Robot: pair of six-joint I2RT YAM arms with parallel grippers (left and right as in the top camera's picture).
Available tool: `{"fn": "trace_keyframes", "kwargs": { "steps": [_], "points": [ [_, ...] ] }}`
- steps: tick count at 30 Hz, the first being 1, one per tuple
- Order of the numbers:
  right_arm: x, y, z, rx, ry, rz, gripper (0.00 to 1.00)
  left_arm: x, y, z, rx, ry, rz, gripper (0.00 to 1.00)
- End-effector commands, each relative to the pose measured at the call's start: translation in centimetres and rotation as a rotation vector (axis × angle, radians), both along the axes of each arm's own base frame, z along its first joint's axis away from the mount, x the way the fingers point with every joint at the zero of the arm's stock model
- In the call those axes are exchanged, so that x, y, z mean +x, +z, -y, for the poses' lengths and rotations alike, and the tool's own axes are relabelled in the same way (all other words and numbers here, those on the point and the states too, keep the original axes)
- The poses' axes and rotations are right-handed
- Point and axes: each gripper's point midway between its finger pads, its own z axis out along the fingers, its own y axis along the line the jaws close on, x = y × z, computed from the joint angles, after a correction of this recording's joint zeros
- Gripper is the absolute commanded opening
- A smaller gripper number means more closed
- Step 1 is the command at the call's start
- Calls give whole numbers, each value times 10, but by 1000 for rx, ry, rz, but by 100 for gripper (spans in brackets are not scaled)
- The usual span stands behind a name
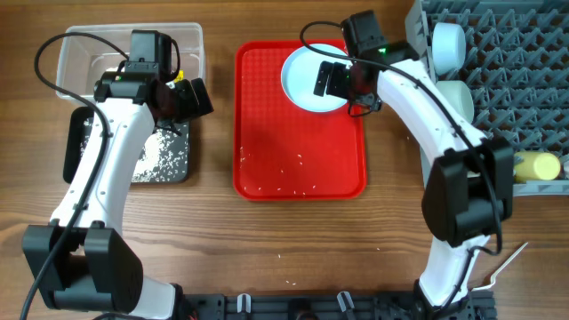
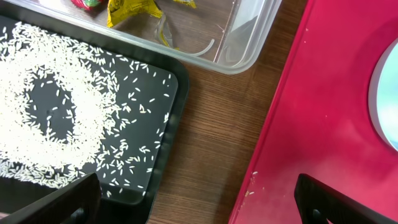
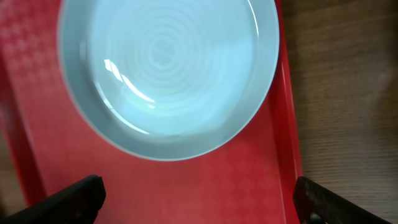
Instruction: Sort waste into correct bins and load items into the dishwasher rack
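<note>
Right end effector (image 3: pixel 200 200) above blue bowl (image 3: pixel 168 74).

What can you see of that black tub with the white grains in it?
The black tub is a shallow rectangular bin with rounded corners and a raised rim, seemingly matte plastic. It lies flat on the wooden table. White rice-like grains cover its floor, thickest in a ring around a bare dark patch. The clear tub sits close against one side; bare wood separates it from the red tray. Nothing grips it.
</note>
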Motion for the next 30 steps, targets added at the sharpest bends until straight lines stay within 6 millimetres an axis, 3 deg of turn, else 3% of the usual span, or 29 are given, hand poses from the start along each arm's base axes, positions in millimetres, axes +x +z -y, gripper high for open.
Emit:
{"fn": "trace_keyframes", "kwargs": {
  "steps": [1, 3, 7, 8, 14, 21, 24, 28, 30],
  "points": [
    [11, -17, 0, -14, -67, 25, 97, 0, -3, -2, -1, 15, -7, 100],
    [12, -29, -3, -13, -62, 25, 87, 0, -3, -2, -1, 15, -7, 100],
    [11, -51, -4, -19, -64, 9, 48, 0, -3, -2, -1, 15, -7, 100],
    [12, -59, -4, -20, -64, 6, 45, 0, -3, -2, -1, 15, -7, 100],
    [9, -83, -1, -28, -96, -18, 40, 0, -3, -2, -1, 15, -7, 100],
    [12, -88, -1, -31, -92, -12, 31, 0, -3, -2, -1, 15, -7, 100],
    [13, -73, -1, -26, -91, 5, 48, 0, -3, -2, -1, 15, -7, 100],
    [16, -27, -2, 7, -98, 82, 50, 0, -3, -2, -1, 15, -7, 100],
    [12, -15, -1, 19, -124, 85, 50, 0, -3, -2, -1, 15, -7, 100]
  ]
}}
